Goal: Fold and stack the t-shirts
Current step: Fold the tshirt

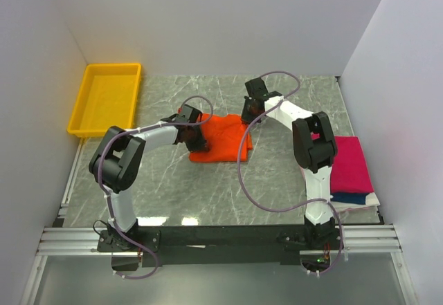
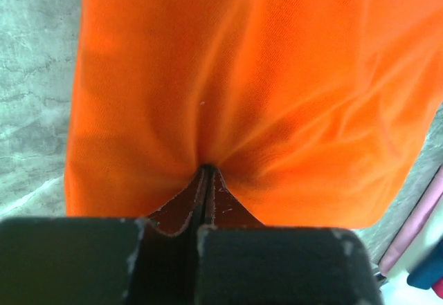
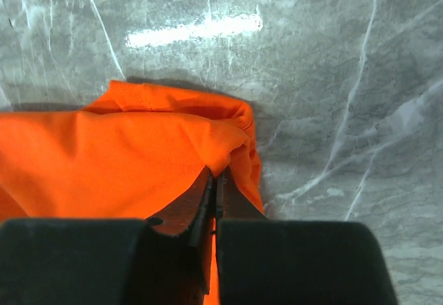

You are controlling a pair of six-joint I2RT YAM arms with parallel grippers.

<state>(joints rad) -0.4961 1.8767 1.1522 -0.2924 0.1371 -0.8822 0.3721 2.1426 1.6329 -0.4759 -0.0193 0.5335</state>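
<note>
The orange t-shirt (image 1: 223, 140) lies partly folded in the middle of the marble table. My left gripper (image 1: 192, 137) is shut on its left edge; in the left wrist view the orange cloth (image 2: 242, 84) bunches into the closed jaws of the left gripper (image 2: 206, 170). My right gripper (image 1: 248, 116) is shut on the shirt's far right corner; in the right wrist view a fold of the shirt (image 3: 118, 160) is pinched in the right gripper (image 3: 216, 177). A folded magenta-pink shirt (image 1: 349, 163) lies on a navy one (image 1: 349, 197) and a white one (image 1: 370, 201) at the right.
A yellow plastic tray (image 1: 105, 97) sits at the far left of the table (image 1: 208, 194). White walls close in the back and both sides. The right arm's cable loops over the table between the orange shirt and the stack.
</note>
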